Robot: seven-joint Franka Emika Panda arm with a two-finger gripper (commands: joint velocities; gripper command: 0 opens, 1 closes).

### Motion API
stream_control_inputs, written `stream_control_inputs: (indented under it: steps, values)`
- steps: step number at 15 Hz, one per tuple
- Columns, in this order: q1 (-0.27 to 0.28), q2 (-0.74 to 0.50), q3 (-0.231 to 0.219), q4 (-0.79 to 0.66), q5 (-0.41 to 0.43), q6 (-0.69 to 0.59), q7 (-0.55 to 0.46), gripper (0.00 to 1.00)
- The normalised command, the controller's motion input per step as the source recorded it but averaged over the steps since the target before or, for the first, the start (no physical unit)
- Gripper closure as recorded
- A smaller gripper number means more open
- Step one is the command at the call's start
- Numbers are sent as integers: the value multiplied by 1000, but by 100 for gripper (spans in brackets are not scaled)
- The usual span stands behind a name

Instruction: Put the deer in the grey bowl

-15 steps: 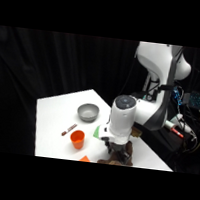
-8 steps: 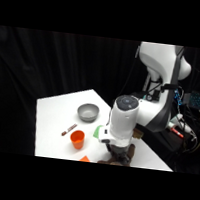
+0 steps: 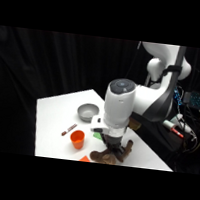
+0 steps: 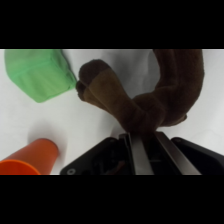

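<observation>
Raised since a moment ago, the two-finger gripper [image 4: 146, 150] clamps the soft brown plush deer [image 4: 145, 95] beside the orange cup [image 4: 27, 157], ready for lifting.

1. There was one deer [image 3: 113, 154], brown and plush, seen in both views.
2. There was one grey bowl [image 3: 88, 111], in the side view only.
3. There was one orange cup [image 3: 77, 138], seen in both views.
4. There was one small brown-red stick [image 3: 68, 129], in the side view only.
5. There was one green block [image 4: 39, 74], clear in the wrist view.
6. There was one white worktop [image 3: 53, 113] under all of these.
7. There was one white arm, and it carried one pincer [image 4: 146, 150].
</observation>
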Motion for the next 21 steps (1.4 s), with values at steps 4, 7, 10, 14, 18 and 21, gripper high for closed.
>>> stream_control_inputs:
  steps: [4, 7, 10, 14, 18, 21]
  values:
    - [-32, -347, -102, -3, -135, -290, 138, 95]
    - [-120, -339, -82, -100, -116, -171, 161, 95]
    - [-155, -350, -83, -173, -114, -112, 178, 95]
    - [-160, -354, -88, -208, -138, -83, 200, 95]
    - [-165, -306, -80, -205, -111, -46, 201, 95]
    - [-145, -233, -74, -188, -112, -10, 206, 95]
